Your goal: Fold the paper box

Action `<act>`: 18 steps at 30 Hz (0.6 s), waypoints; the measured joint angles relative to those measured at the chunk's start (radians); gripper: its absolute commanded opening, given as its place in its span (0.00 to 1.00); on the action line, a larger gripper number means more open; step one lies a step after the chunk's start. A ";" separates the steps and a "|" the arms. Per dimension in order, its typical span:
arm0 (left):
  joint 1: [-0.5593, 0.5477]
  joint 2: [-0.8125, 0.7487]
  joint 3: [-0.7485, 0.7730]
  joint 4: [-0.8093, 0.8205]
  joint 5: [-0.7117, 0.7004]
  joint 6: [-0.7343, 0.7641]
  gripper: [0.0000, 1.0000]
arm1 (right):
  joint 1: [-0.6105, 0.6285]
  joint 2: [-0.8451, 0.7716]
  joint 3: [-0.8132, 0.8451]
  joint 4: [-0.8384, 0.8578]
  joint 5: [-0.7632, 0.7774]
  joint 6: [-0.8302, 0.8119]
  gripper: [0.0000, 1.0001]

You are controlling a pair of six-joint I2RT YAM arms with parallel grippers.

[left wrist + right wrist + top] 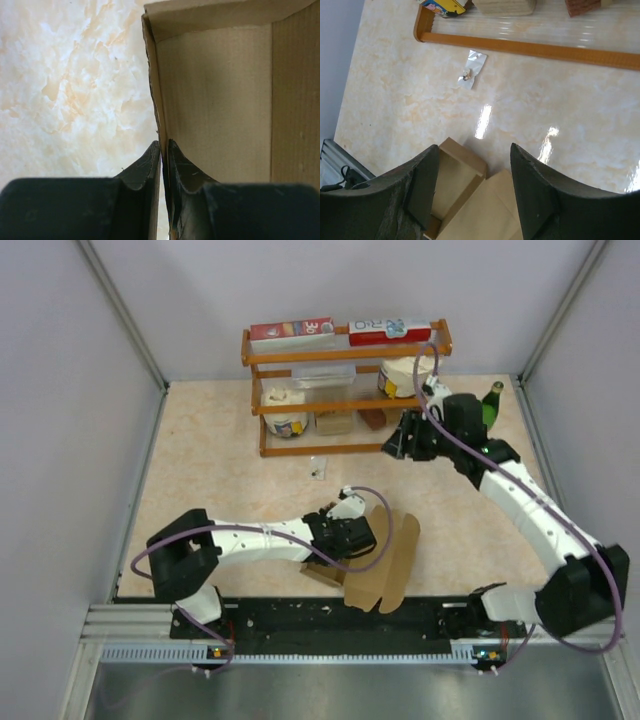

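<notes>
While L gripper (164,146) sits low over the near-centre of table (220,460), its jaws are almost closed, pinching one upright wall of box (385,562) btwn the fingers (145,167). Wrist cam shows the cardboard edge running straight into the gap. Box is part-formed: plain brown, one corner stood up, wide flaps lying flat-ish to the right, close to near table edge. R gripper (474,147) hangs above table further back and to the right, near shelf (300,358), well apart from box. Its jaws stand wide, nothing btwn them, nothing touched. Its cam looks down on a box corner + open flap. Small clear bag (472,69) lies on table just in front of shelf's bottom rail. Green bottle (492,402) stands right of shelf, at far-right table edge.
</notes>
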 measured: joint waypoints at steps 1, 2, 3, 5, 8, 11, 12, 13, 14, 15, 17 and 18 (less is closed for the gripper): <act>0.003 -0.015 -0.016 0.023 0.010 0.007 0.16 | 0.004 0.057 0.043 -0.001 -0.012 -0.010 0.59; 0.005 -0.031 -0.035 0.050 0.023 0.014 0.16 | 0.009 0.096 0.070 0.002 -0.018 -0.018 0.59; 0.010 -0.042 -0.051 0.069 0.032 0.020 0.16 | 0.015 0.143 0.103 0.000 -0.022 -0.026 0.59; 0.022 -0.072 -0.097 0.120 0.063 0.036 0.16 | 0.029 0.226 0.165 -0.002 -0.024 -0.038 0.60; 0.054 -0.116 -0.163 0.181 0.108 0.053 0.16 | 0.065 0.369 0.272 -0.006 -0.019 -0.051 0.61; 0.095 -0.150 -0.209 0.229 0.143 0.064 0.16 | 0.097 0.486 0.356 -0.007 -0.016 -0.051 0.61; 0.105 -0.159 -0.217 0.238 0.151 0.065 0.16 | 0.106 0.527 0.384 -0.007 -0.014 -0.051 0.61; 0.118 -0.169 -0.228 0.251 0.161 0.068 0.16 | 0.114 0.568 0.411 -0.008 -0.015 -0.051 0.61; 0.130 -0.180 -0.238 0.266 0.169 0.068 0.16 | 0.121 0.608 0.439 -0.009 -0.014 -0.050 0.61; 0.140 -0.192 -0.249 0.278 0.178 0.069 0.16 | 0.127 0.648 0.465 -0.010 -0.013 -0.050 0.61; 0.159 -0.211 -0.267 0.295 0.190 0.070 0.16 | 0.135 0.715 0.513 -0.018 -0.011 -0.050 0.61; 0.171 -0.222 -0.278 0.302 0.198 0.070 0.16 | 0.140 0.758 0.547 -0.025 -0.010 -0.050 0.60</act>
